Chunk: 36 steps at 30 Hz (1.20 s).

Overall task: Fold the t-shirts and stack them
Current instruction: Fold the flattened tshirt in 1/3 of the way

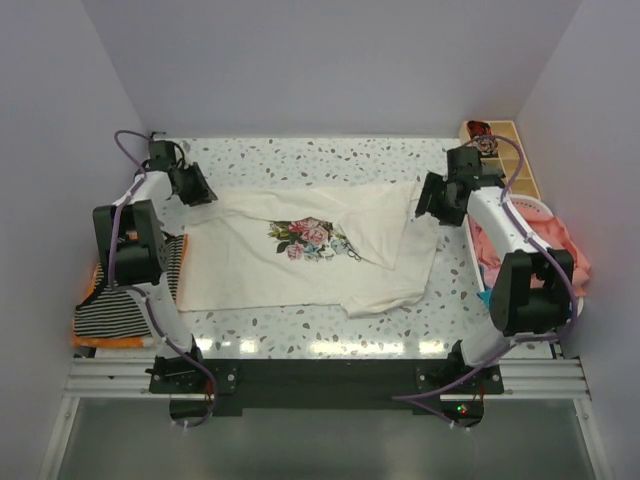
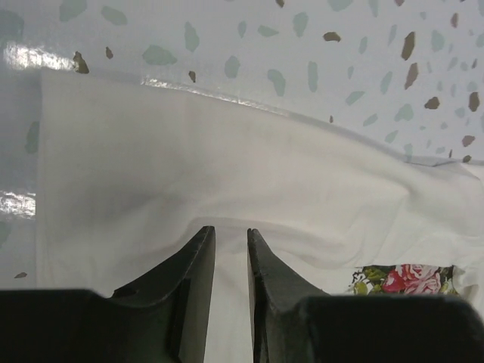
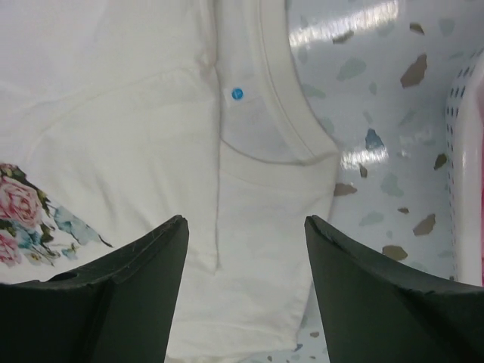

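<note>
A cream t-shirt (image 1: 300,262) with a pink-rose print (image 1: 310,238) lies spread across the middle of the table, its right side folded in over itself. My left gripper (image 1: 200,192) hovers over the shirt's far left corner. In the left wrist view its jaws (image 2: 231,231) stand a narrow gap apart above smooth cream cloth (image 2: 227,151), gripping nothing. My right gripper (image 1: 425,200) is over the far right corner. It is partly open (image 3: 246,221) just above the ribbed collar (image 3: 280,91) and a folded edge, and holds nothing.
A folded black-and-white striped t-shirt (image 1: 130,305) rests on an orange one (image 1: 110,342) at the left edge. Coral-pink cloth (image 1: 560,250) fills a white basket (image 3: 465,174) at the right. A wooden compartment tray (image 1: 510,150) stands at the back right.
</note>
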{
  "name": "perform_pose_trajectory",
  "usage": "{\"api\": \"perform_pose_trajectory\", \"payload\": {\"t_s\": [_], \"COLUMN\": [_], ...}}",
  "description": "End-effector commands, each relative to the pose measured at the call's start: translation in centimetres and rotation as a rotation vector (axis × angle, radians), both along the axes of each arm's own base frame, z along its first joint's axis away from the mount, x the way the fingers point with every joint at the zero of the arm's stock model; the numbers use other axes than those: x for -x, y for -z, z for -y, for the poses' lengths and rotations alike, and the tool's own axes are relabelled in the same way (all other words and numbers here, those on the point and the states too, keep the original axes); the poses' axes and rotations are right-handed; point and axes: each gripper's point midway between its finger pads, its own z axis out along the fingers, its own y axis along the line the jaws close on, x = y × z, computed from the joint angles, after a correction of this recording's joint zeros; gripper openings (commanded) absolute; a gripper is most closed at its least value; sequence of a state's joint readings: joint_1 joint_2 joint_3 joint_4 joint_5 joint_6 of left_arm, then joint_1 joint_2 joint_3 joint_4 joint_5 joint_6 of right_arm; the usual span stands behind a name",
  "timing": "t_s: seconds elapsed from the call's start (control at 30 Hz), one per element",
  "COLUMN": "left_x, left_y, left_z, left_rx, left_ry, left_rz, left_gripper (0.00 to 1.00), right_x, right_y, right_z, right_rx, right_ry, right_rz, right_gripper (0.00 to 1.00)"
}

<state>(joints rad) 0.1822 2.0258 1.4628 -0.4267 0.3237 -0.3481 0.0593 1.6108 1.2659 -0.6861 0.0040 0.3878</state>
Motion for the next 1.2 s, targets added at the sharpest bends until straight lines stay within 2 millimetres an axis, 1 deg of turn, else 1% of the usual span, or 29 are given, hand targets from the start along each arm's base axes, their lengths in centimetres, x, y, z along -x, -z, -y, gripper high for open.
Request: {"api": "perform_pose_trajectory", "payload": {"t_s": [0.0,0.03,0.07,0.13,0.17,0.2,0.23,0.27,0.3,0.33,0.37,0.4,0.43,0.57,0.63,0.67,0.7,0.73,0.77,0.8,0.83,0.87,0.9,0.93,0.97,1.0,1.03,1.1,1.17], "left_x": [-2.5,-2.7,-2.8,-2.7,-2.8,-2.8,-2.5,-2.8,-2.9,-2.5,-2.8,-2.8,-2.9,-2.7,-2.6,-2.4,-2.6,-2.6,-2.2,-2.2,-2.0,-2.1,-2.0,-1.9,-1.9,-2.1,-1.8,-2.0,-1.5], "left_y": [-6.1,-6.0,-5.8,-4.4,-4.0,-3.2,-2.4,-2.4,-2.2,-1.3,-1.3,-0.6,-0.5,0.9,1.6,2.0,2.6,2.9,3.4,3.9,4.1,4.2,4.5,4.5,4.6,4.7,5.0,5.3,6.0], "left_z": [0.8,1.0,1.2,1.5,1.6,1.6,1.8,2.3,2.5,2.7,2.8,2.8,2.7,2.3,2.2,2.0,1.9,1.8,1.6,1.4,1.4,1.2,1.0,0.9,0.8,0.6,0.4,0.0,-0.5], "left_rx": [0.038,0.042,0.047,0.050,0.049,0.057,0.069,0.092,0.104,0.115,0.123,0.125,0.125,0.108,0.102,0.090,0.086,0.080,0.065,0.058,0.056,0.046,0.041,0.036,0.021,0.015,0.009,-0.012,-0.032], "left_ry": [0.042,0.045,0.049,0.051,0.050,0.047,0.050,0.064,0.070,0.066,0.069,0.066,0.066,0.053,0.053,0.048,0.053,0.054,0.054,0.054,0.057,0.059,0.057,0.058,0.063,0.066,0.066,0.081,0.089], "left_rz": [0.186,0.188,0.186,0.159,0.158,0.145,0.135,0.153,0.159,0.147,0.163,0.151,0.151,0.110,0.095,0.078,0.067,0.055,0.026,0.014,0.006,0.006,-0.001,-0.006,-0.011,-0.013,-0.032,-0.041,-0.075], "left_gripper": [0.30,0.30,0.30,0.29,0.29,0.29,0.28,0.28,0.28,0.28,0.28,0.28,0.28,0.27,0.27,0.28,0.27,0.27,0.26,0.26,0.26,0.26,0.26,0.26,0.26,0.26,0.26,0.26,0.26], "right_x": [-5.5,-6.6,-7.5,-9.3,-9.9,-10.7,-11.1,-11.6,-12.5,-12.8,-13.1,-13.4,-14.0,-13.9,-14.0,-14.0,-14.4,-14.1,-14.3,-15.0,-14.6,-14.7,-15.4,-15.2,-15.3,-16.0,-15.4,-16.1,-16.9], "right_y": [-1.3,-0.3,0.0,0.2,1.8,1.6,1.9,2.7,2.3,2.0,1.9,1.9,1.6,1.6,2.2,2.8,2.9,4.4,5.0,5.1,6.7,7.2,7.2,8.7,9.2,9.0,9.5,9.8,9.9], "right_z": [-2.2,-2.6,-2.7,-3.4,-3.4,-3.8,-3.8,-4.1,-4.6,-5.7,-6.1,-6.5,-6.6,-6.9,-6.9,-6.7,-6.5,-6.5,-6.4,-5.8,-5.3,-5.0,-4.2,-3.8,-3.2,-2.3,-1.7,-0.8,0.7], "right_rx": [-0.118,-0.139,-0.151,-0.190,-0.189,-0.204,-0.203,-0.213,-0.238,-0.286,-0.305,-0.322,-0.330,-0.341,-0.336,-0.327,-0.324,-0.320,-0.314,-0.282,-0.257,-0.238,-0.191,-0.169,-0.151,-0.110,-0.079,-0.033,0.016], "right_ry": [-0.025,-0.014,-0.007,-0.007,-0.005,-0.016,-0.023,-0.038,-0.054,-0.091,-0.106,-0.105,-0.108,-0.126,-0.126,-0.116,-0.112,-0.107,-0.107,-0.084,-0.065,-0.053,-0.035,-0.024,-0.007,0.018,0.033,0.051,0.090], "right_rz": [0.139,0.142,0.157,0.196,0.173,0.183,0.179,0.172,0.191,0.193,0.198,0.201,0.231,0.231,0.222,0.206,0.199,0.155,0.142,0.148,0.099,0.091,0.099,0.062,0.049,0.050,0.009,0.008,0.012], "right_gripper": [0.66,0.65,0.65,0.64,0.63,0.62,0.60,0.58,0.56,0.55,0.55,0.55,0.55,0.55,0.56,0.56,0.56,0.56,0.56,0.56,0.56,0.56,0.56,0.56,0.56,0.56,0.57,0.57,0.57]}}
